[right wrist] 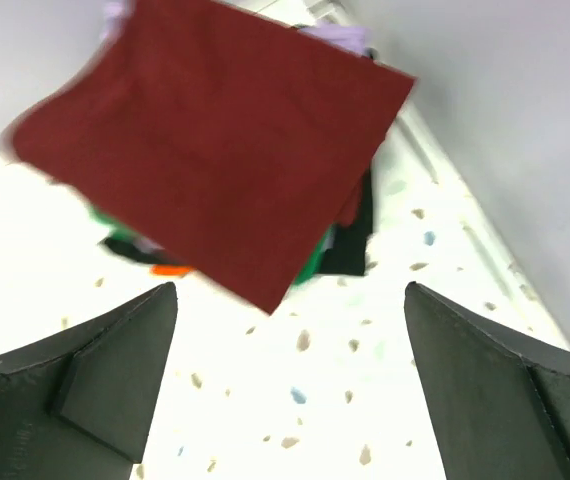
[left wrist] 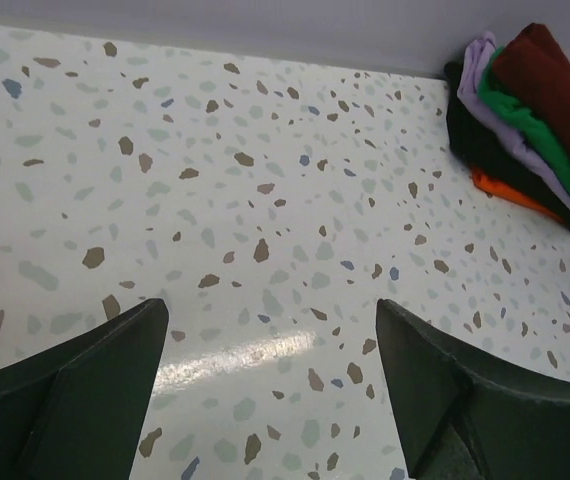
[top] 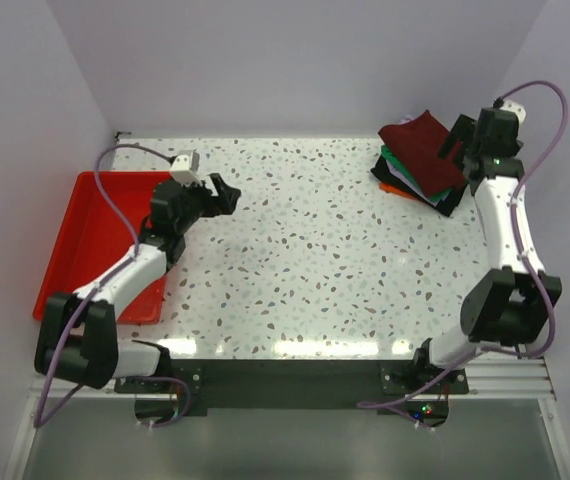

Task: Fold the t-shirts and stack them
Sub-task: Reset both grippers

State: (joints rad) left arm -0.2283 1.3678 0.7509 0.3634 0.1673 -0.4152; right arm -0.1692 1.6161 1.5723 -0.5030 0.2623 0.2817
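The right gripper stands with its jaws wide and empty, just beside the pile at 1 o'clock on the speckled stone-pattern table. On top of this pile lies the dark maroon folded cloth t-shirt. Under it come the bright green folded t-shirt, the pale lavender folded t-shirt, the black folded t-shirt and the orange folded t-shirt.

My worry is the top layer. The maroon square is turned against the layers below, and one corner hangs past them. I judge that it can slide or fall open if something catches it. The black fingers are close to its 3 o'clock edge, so if I pull the arm back low, a finger may drag the cloth along. The whole pile is stepped, not square, and it sits near the far corner, so a push could spill it.

The left gripper also has its jaws wide, holding nothing, over bare table at 9 o'clock, well apart from the pile. The red plastic tray lies beside the left arm and blocks nothing. The purple cable of the right arm loops near the pile at 2 o'clock, and I watch it.
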